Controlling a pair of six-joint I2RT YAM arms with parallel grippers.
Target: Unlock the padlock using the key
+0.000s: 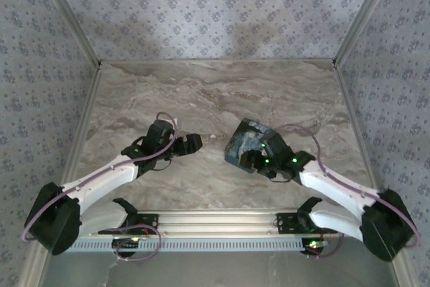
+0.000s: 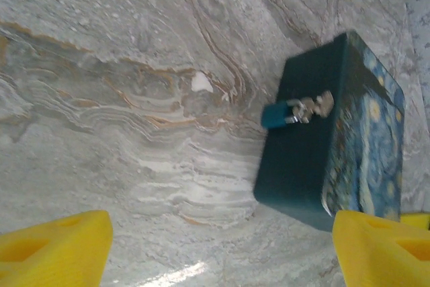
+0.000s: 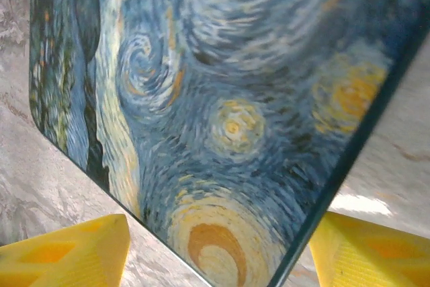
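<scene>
Two arms: the left arm [image 1: 101, 183] and the right arm [image 1: 336, 189] are reaching inward over the grey-veined marble surface [image 1: 201, 92].
Left claw [image 2: 222, 243]: its yellow fingers [image 2: 54, 250] are standing wide apart and gripping nothing while it is facing the box.
Pale speck [image 2: 201, 83]: it is lying on the marble between the left claw and the box, too small to identify.
Padlock: the small teal padlock with a silver shackle [image 2: 279, 114] is hanging on the box's dark front wall.
Box: the rectangular box printed with swirling blue and yellow night sky [image 1: 240, 140] is sitting right of centre.
Right claw [image 3: 222, 250]: its yellow fingers [image 3: 67, 253] are spreading wide, straddling a corner of the printed lid without clamping it.
</scene>
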